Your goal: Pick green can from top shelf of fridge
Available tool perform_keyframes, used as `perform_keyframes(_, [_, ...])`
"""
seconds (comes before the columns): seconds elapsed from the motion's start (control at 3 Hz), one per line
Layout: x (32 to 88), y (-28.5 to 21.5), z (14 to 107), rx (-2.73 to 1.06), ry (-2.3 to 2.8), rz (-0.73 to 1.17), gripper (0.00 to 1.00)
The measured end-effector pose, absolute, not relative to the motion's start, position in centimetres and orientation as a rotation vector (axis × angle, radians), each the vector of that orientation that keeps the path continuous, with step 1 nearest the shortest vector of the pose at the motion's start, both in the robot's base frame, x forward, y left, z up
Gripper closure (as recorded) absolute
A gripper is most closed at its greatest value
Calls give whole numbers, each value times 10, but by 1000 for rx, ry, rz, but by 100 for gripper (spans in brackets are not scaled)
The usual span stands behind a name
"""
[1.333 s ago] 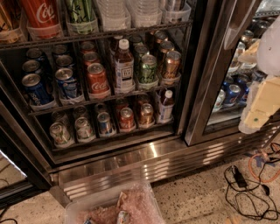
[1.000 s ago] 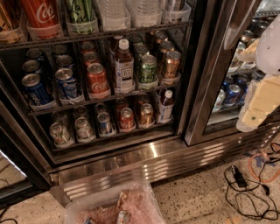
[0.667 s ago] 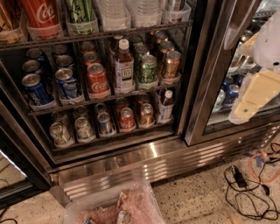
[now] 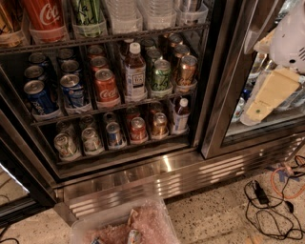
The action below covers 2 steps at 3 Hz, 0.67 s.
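The green can (image 4: pixel 88 12), tall with pale scrawled lettering, stands in a clear tray on the top shelf (image 4: pixel 119 37) of the open fridge (image 4: pixel 143 177). It is at the top edge of the camera view, between a large red Coca-Cola can (image 4: pixel 45 14) and clear bottles (image 4: pixel 125 13). Its top is cut off by the frame. My gripper (image 4: pixel 267 97), a beige part under the white arm (image 4: pixel 290 38), hangs at the far right. It is in front of the glass door (image 4: pixel 228 95), far to the right of the can and lower than it.
Lower wire racks hold small blue and red cans, a shorter green can (image 4: pixel 161 75) and a labelled bottle (image 4: pixel 135 71). A clear plastic bin (image 4: pixel 124 226) sits on the floor before the steel base. Cables (image 4: pixel 267 200) lie on the floor at the right.
My gripper has moved up and to the left in front of the glass door. The cans and shelves have not moved.
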State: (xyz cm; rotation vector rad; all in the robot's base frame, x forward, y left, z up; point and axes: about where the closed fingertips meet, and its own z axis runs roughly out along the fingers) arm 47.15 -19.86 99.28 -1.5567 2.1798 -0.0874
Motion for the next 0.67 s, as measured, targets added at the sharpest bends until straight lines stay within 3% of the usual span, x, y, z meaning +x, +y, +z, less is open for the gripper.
perform_keyframes(0.67, [494, -180, 996, -1484, 2151, -38, 0])
